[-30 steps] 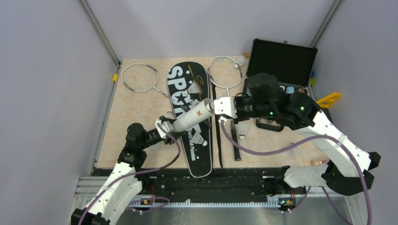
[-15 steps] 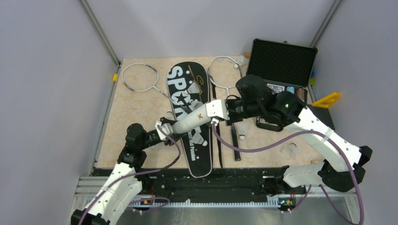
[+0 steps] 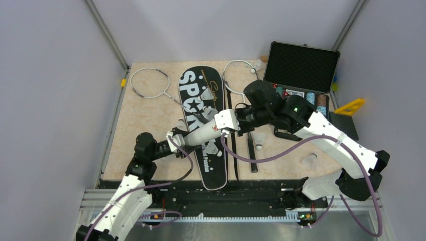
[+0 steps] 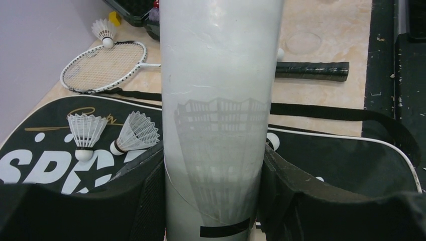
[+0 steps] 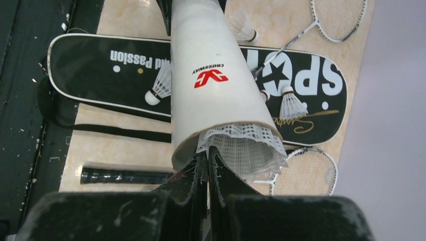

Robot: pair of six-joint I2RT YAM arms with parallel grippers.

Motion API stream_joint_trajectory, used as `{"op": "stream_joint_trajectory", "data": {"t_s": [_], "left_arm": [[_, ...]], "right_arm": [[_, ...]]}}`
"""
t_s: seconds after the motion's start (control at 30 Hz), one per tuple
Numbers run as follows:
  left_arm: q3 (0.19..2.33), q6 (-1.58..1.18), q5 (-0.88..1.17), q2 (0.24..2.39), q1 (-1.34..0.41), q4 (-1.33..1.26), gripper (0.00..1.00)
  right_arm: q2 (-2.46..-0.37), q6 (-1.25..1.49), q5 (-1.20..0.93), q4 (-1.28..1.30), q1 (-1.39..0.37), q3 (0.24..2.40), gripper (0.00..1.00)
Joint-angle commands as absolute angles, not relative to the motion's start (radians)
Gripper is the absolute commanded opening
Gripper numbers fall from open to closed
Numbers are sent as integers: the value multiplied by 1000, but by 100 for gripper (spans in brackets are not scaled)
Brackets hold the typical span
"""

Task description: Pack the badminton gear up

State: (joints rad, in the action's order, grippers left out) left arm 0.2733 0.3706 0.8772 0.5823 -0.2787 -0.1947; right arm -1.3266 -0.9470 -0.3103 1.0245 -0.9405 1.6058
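Loading shuttlecocks, centre frame: left gripper clamps the white tube; right gripper pinches a shuttlecock at its mouth. Next, probably push deeper, then release.

Soft, even light is falling from overhead onto the tabletop, leaving only faint, blurry-edged shadows toward its near and right edges. In the left wrist view the white tube is glowing pale, with a grey feathered silhouette showing through its wall. In the right wrist view the right gripper is going dark and out of focus at its base.
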Motion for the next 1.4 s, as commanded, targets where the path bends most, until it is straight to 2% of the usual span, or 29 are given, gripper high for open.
{"op": "stream_joint_trajectory", "data": {"t_s": [0.0, 0.33, 0.5, 0.67, 0.83, 1.0, 1.13, 1.23, 1.37], "left_arm": [[307, 390, 971, 566, -283, -268, 34], [308, 393, 997, 570, -284, -280, 34], [301, 385, 959, 554, -284, -284, 34], [301, 398, 893, 543, -284, -264, 33], [302, 362, 810, 542, -284, -292, 32], [281, 259, 565, 518, -284, -411, 33], [248, 126, 185, 486, -284, -553, 32], [243, 68, -48, 466, -284, -580, 32], [240, 21, -218, 448, -283, -586, 32]], "right_arm": [[-1366, -958, -430, 956, -949, 1638, 0], [-1423, -1044, -650, 983, -950, 1623, 9], [-1433, -950, -576, 954, -950, 1673, 38], [-1322, -820, -354, 844, -950, 1677, 54], [-1147, -734, -186, 664, -951, 1568, 72], [-1016, -490, 68, 379, -950, 1442, 86], [-989, -131, 356, 279, -950, 1371, 93], [-1008, -91, 250, 298, -950, 1278, 96], [-1103, -126, 13, 290, -950, 1156, 97]]}}
